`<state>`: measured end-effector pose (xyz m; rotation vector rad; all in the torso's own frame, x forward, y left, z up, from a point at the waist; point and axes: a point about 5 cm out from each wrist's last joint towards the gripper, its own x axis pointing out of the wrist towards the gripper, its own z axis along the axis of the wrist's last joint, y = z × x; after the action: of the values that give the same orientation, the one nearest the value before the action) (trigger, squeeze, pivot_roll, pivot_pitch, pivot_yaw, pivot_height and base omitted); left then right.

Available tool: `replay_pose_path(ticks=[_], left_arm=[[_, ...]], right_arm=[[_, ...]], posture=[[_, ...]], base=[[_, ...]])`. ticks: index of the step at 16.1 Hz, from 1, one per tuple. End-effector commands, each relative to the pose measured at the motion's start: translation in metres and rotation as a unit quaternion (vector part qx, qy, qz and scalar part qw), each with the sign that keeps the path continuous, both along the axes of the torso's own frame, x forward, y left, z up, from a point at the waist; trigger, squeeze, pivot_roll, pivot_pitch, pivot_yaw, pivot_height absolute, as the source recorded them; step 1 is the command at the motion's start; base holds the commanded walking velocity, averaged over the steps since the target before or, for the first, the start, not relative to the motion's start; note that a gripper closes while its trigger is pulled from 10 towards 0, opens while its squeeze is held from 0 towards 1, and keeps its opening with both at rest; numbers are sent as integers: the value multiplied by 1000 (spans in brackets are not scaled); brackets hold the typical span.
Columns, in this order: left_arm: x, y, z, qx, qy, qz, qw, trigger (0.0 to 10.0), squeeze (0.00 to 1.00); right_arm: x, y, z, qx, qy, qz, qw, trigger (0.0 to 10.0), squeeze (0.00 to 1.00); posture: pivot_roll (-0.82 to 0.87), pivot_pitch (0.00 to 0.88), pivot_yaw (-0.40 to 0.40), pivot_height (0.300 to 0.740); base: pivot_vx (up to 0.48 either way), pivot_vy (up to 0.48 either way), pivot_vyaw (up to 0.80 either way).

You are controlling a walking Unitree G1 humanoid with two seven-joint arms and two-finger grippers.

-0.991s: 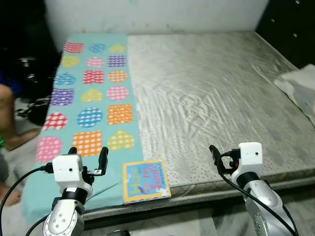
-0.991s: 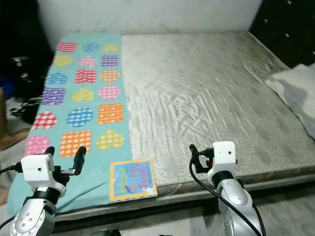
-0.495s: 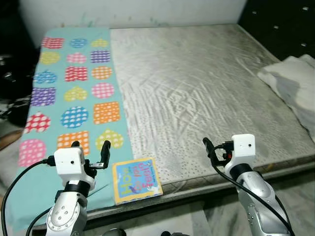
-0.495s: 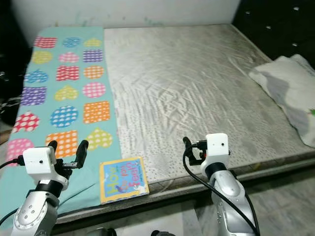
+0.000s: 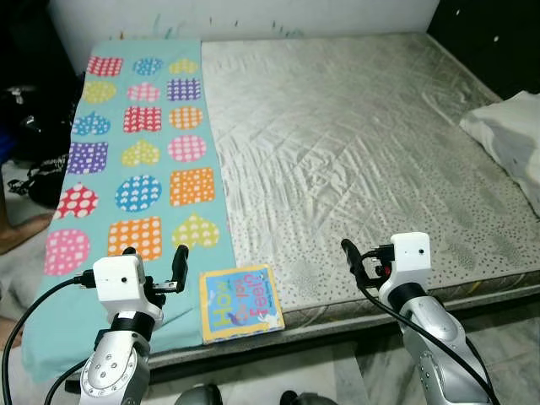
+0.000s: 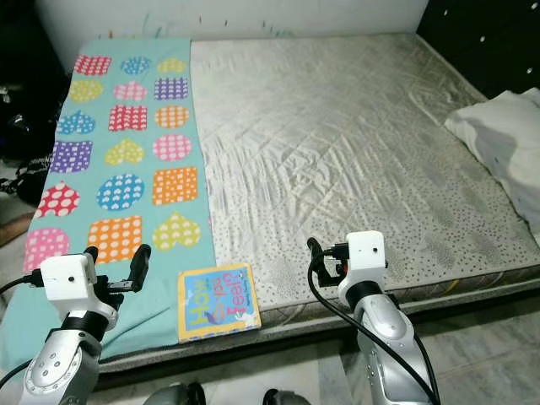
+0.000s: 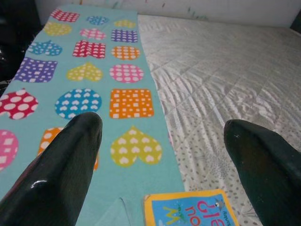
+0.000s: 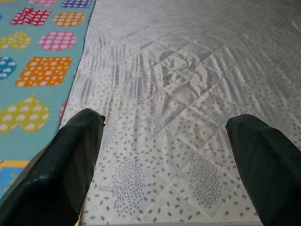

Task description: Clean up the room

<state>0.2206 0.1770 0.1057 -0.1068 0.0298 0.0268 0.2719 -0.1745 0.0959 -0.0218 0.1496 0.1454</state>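
**Book at the bed's near edge, both grippers held empty**

A wide bed [image 5: 363, 143] with a grey patterned sheet is seen in the head views. Its left strip is covered by a teal blanket [image 5: 135, 160] printed with coloured hearts, circles and squares. A white pillow [image 5: 510, 139] is seen at the bed's right side; it is not caught by the wrist views. A colourful children's book [image 5: 241, 302] lies flat at the near edge, where blanket and sheet meet. In the left wrist view, just its top edge [image 7: 190, 212] is seen between the fingers. The left gripper [image 5: 152, 268] is held above the blanket beside the book, fingers spread wide, nothing held. The right gripper [image 8: 164, 155] is held over the sheet, likewise wide apart and empty.
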Motion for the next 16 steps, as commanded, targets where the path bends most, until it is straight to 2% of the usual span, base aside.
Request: replay_pose_path(ticks=[1, 5, 13, 16], left_arm=[[-2, 2, 2, 0, 2, 7, 1000, 10000, 0], [0, 0, 2, -3, 4, 8, 1000, 10000, 0], [3, -2, 4, -6, 0, 6, 1000, 10000, 0], [4, -2, 3, -7, 0, 7, 1000, 10000, 0]], right_arm=[[-3, 0, 2, 0, 0, 4, 1000, 10000, 0], [-1, 0, 3, 0, -1, 6, 1000, 10000, 0], [4, 2, 3, -2, 0, 13, 1000, 10000, 0], [4, 0, 1, -7, 2, 21, 1000, 10000, 0]], posture=[[22, 205, -32, 675], [17, 210, -38, 640], [18, 207, -43, 640], [21, 204, -43, 605]], base=[[0, 0, 0], [0, 0, 0], [0, 0, 0], [0, 0, 0]])
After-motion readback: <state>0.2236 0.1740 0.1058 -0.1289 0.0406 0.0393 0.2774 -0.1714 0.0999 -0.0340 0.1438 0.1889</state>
